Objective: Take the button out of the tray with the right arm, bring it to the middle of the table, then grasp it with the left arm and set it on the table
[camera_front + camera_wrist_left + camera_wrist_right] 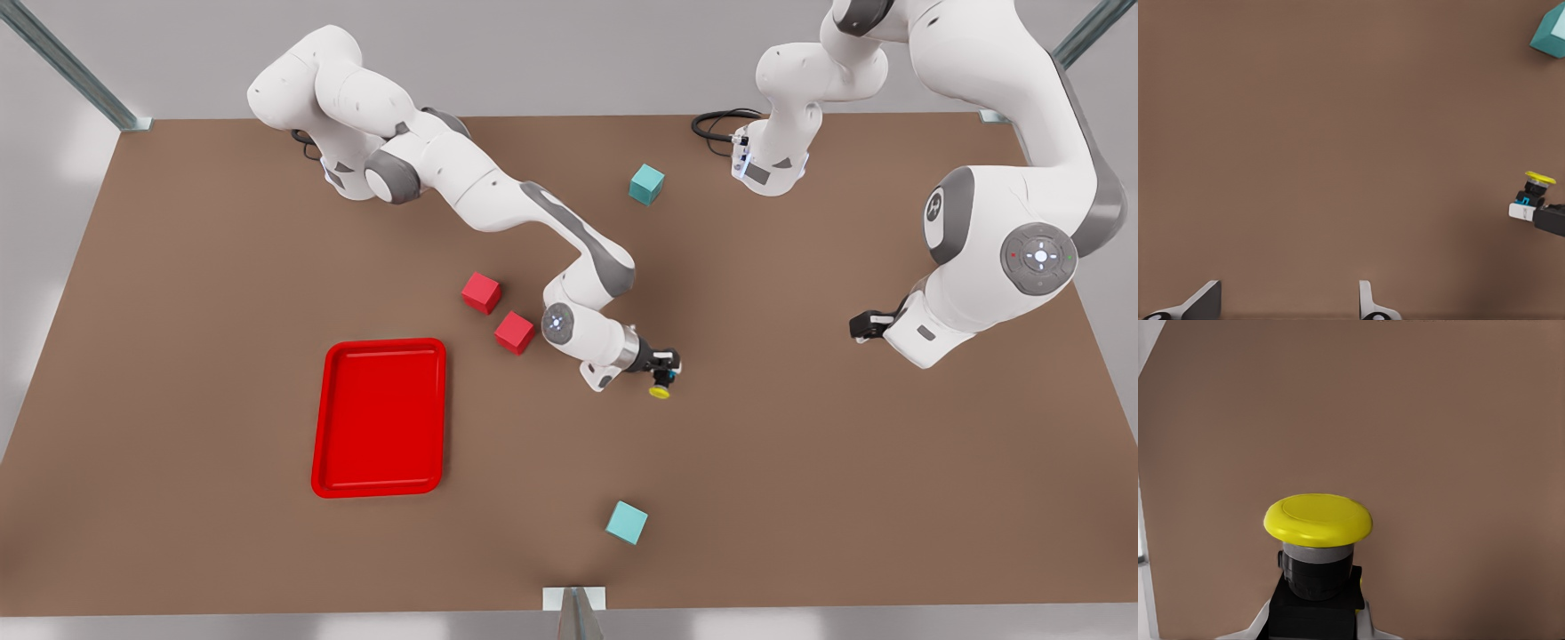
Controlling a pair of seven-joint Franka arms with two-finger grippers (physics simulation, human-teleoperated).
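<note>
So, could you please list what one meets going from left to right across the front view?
Tray → first red cube → second red cube → near teal cube → button, held in the right gripper → left gripper, open.

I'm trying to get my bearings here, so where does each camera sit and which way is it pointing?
Front view: high above the table, looking steeply down; both arms, red tray, cubes.
Left wrist view: on the left arm at the front view's right, facing the table; left gripper fingers open.
Right wrist view: on the right arm at mid-table, looking along the right gripper shut on the button.
Shared: all three show the button; the left wrist view also catches the right gripper.
</note>
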